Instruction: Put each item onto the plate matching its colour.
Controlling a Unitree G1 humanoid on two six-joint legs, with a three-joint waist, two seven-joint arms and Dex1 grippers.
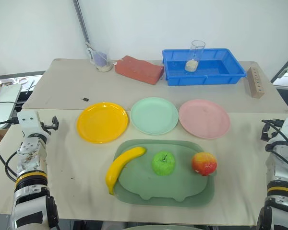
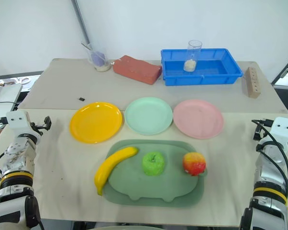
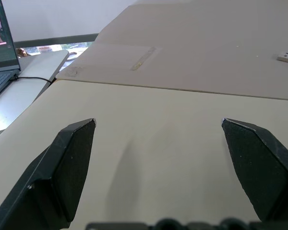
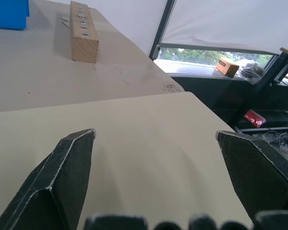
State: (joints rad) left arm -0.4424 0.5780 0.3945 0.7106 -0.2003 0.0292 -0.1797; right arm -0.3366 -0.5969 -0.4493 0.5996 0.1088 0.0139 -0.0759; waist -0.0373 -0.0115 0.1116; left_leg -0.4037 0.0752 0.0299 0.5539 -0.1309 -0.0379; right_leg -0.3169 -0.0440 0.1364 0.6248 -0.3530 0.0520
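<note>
Since all three fruits sit on the dull-green tray (image 1: pixel 134 191), nothing is sorted yet. The banana (image 1: pixel 122 167) lies at the tray's left side, its lower end hanging over the rim onto the table. The green apple (image 1: pixel 163 163) stands mid-tray, the red-and-yellow apple (image 1: pixel 204 163) at the right. Just behind the tray, in a row: yellow plate (image 1: pixel 102 122), mint green plate (image 1: pixel 154 115), pink plate (image 1: pixel 204 118), all bare. Each fruit already sits roughly in front of its own colour, so my read is three short forward transfers remain.

Left gripper (image 3: pixel 158 143) has its fingers wide apart with nothing between them, out over bare table well left of the tray. Right gripper (image 4: pixel 156 153) is likewise spread and empty, well off to the right.

Surface: two beige tables (image 1: pixel 62 158) butted together. The far one carries a blue bin (image 1: pixel 203 67) with a clear cup (image 1: pixel 195 55) in it, a red brick (image 1: pixel 139 69), a small measuring cup (image 1: pixel 100 60) and a drilled wooden block (image 1: pixel 255 82). White wall behind, laptop (image 3: pixel 2 57) on a side desk to the left, window to the right.
</note>
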